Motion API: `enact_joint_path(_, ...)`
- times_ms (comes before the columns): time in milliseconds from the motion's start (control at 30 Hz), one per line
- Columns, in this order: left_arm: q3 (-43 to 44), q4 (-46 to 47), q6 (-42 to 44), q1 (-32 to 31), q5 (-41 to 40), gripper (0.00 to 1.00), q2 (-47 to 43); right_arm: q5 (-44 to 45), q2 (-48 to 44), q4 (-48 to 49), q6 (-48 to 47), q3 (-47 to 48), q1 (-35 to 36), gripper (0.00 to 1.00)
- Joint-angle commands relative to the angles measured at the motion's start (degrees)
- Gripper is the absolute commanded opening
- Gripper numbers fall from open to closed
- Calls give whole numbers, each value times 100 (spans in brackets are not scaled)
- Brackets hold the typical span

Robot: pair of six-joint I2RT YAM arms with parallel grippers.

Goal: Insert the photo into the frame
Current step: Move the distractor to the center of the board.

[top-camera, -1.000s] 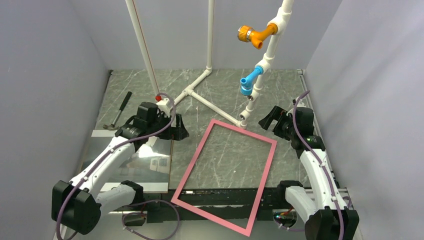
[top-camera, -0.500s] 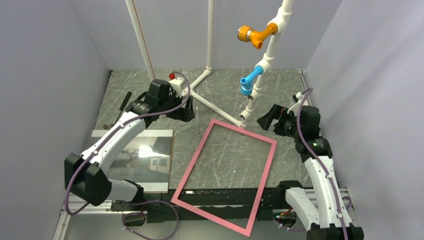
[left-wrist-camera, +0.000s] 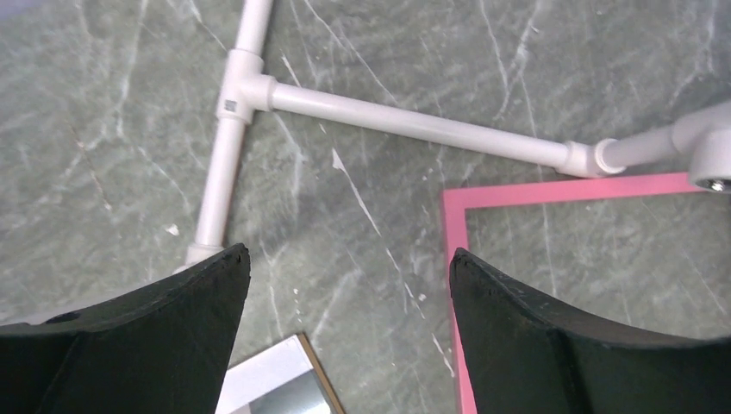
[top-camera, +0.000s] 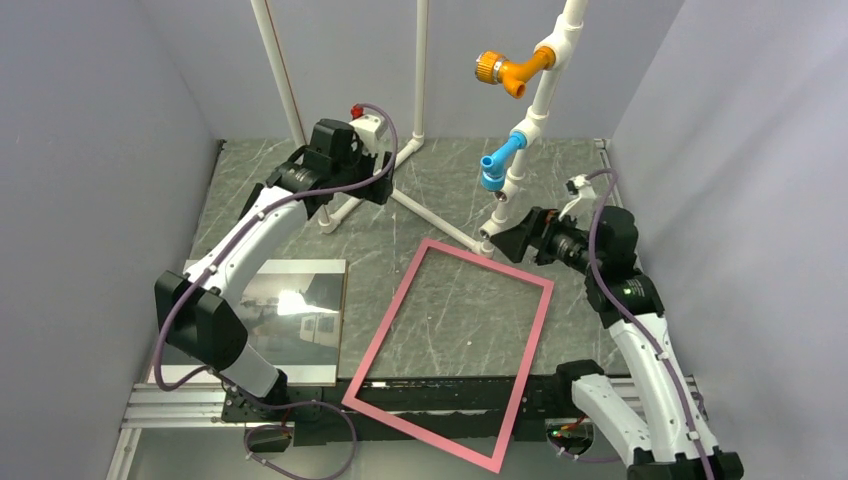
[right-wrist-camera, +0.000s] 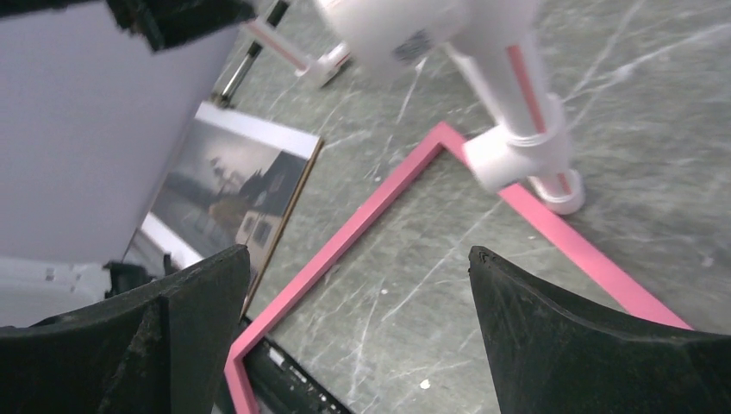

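The photo (top-camera: 270,310), a glossy print of a white house with a white margin, lies flat at the table's left and shows a thin brown edge on its right side. It also shows in the right wrist view (right-wrist-camera: 228,181), and its corner shows in the left wrist view (left-wrist-camera: 274,382). The pink frame (top-camera: 385,335) lies flat at centre, seen in both wrist views (left-wrist-camera: 454,228) (right-wrist-camera: 345,237). My left gripper (top-camera: 370,188) is open and empty, raised over the pipe stand, behind the photo. My right gripper (top-camera: 500,240) is open and empty, above the frame's far corner.
A white pipe stand (top-camera: 420,205) lies on the table behind the frame, its foot (right-wrist-camera: 526,159) beside the middle of the frame's far edge. Uprights carry an orange fitting (top-camera: 500,70) and a blue one (top-camera: 495,165). The frame's near end overhangs the black front rail (top-camera: 440,395). Grey walls stand on both sides.
My left gripper has risen and swung back over the pipe stand. My right gripper has moved left toward the frame's far corner. The photo and frame have not moved.
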Motion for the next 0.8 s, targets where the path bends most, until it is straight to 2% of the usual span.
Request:
enact_joint_path(0,332,309,352,-23,-537,89,179,188,112,728,49,-99,689,100)
enact_joint_path(167,320,646,772,-18,-1223,91,303,634,386,1151,109,-108,1337,100)
enact_joint_path(400,572,808,1372,23,-1815,95,601,1040,809,1835,341,-304,1660,100)
enact_joint_path(533,734,894,1577,208,-1488,97,735,1248,937,2080,444,-419,1672,100)
enact_joint_path(767,782,1029,1330,792,-498,96,850,1507,1142,2068,414,-416,1674,100)
